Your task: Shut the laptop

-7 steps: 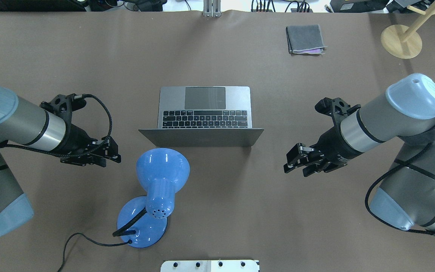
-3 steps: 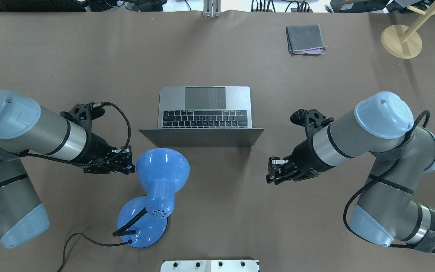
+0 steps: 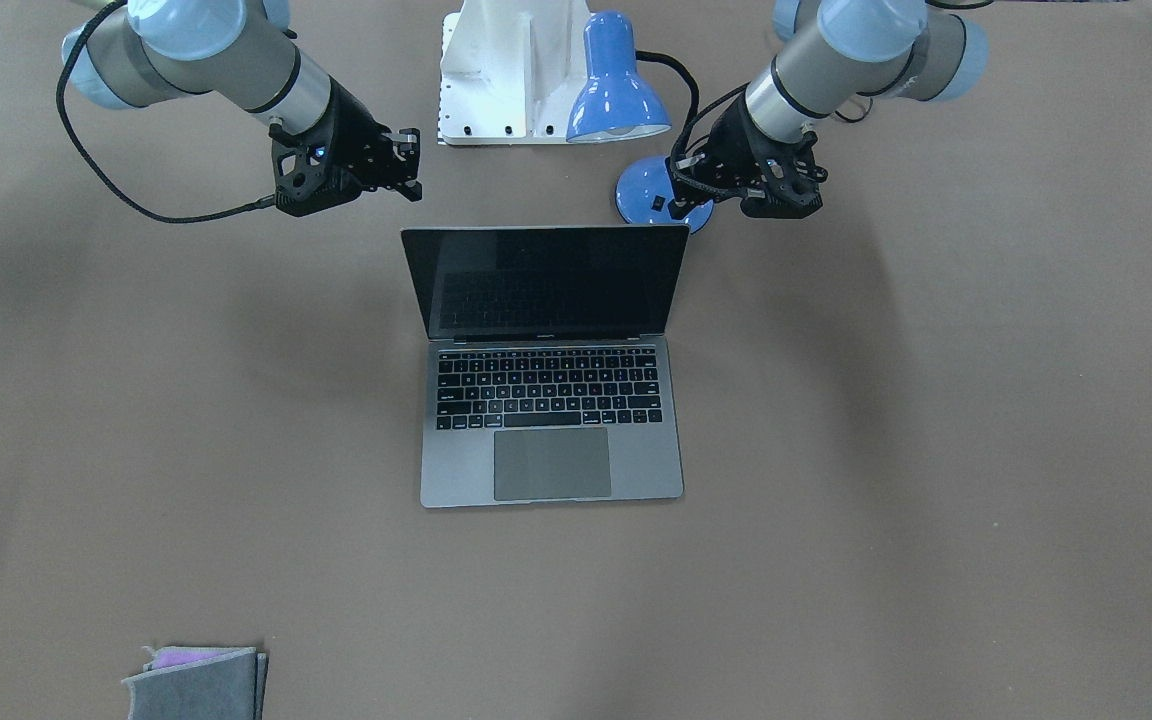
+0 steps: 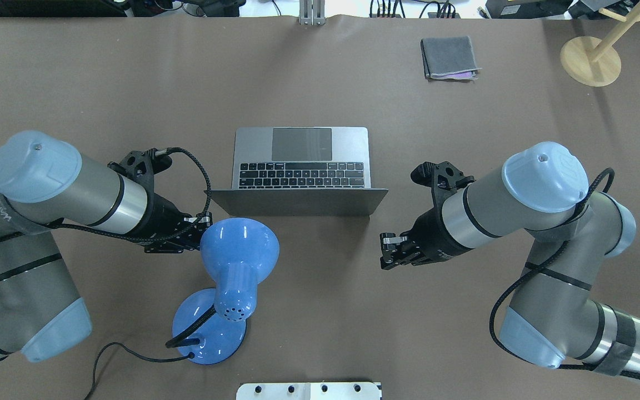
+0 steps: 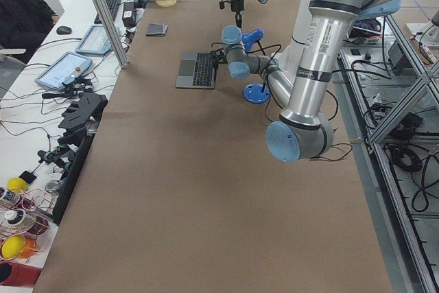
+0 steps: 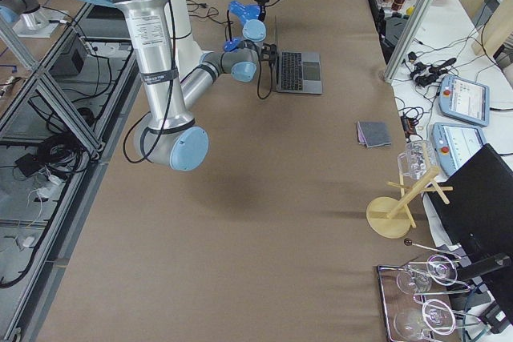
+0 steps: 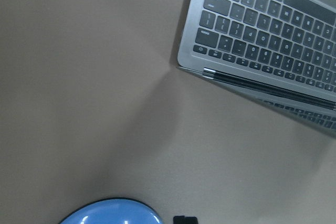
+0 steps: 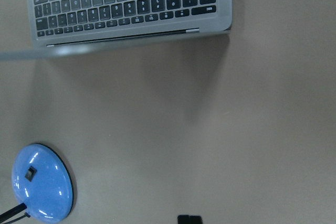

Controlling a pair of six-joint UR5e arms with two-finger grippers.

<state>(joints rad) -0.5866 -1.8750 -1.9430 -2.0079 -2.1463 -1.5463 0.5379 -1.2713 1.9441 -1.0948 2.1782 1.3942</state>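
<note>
- The laptop [image 4: 300, 161] sits open around the middle of the table [image 4: 75, 83]. Its lid stands roughly upright with the screen dark. The back of the lid faces the robot, and the keyboard and trackpad point the other way.
- Right gripper [image 4: 386, 251] hangs above the table on the robot's side of the lid, off the laptop's right rear corner and clearly apart from it. Its jaws look closed to me. The right wrist camera shows just one small dark tip at the bottom middle of its picture.
- Left gripper [image 4: 191, 236] is off the left rear corner, also not touching the laptop. Same deal in its wrist view, one little dark tip in the middle, so it looks closed with nothing in it.
- A blue desk lamp [image 4: 239, 250] stands behind the lid on the robot's side. From overhead its shade is right beside the left gripper and hides the tip, so I can't tell if they touch.
- A folded grey cloth [image 4: 449, 57] lies on the far side, well apart from the laptop.
- A wooden stand [image 4: 590, 60] is near the far right corner.
</note>
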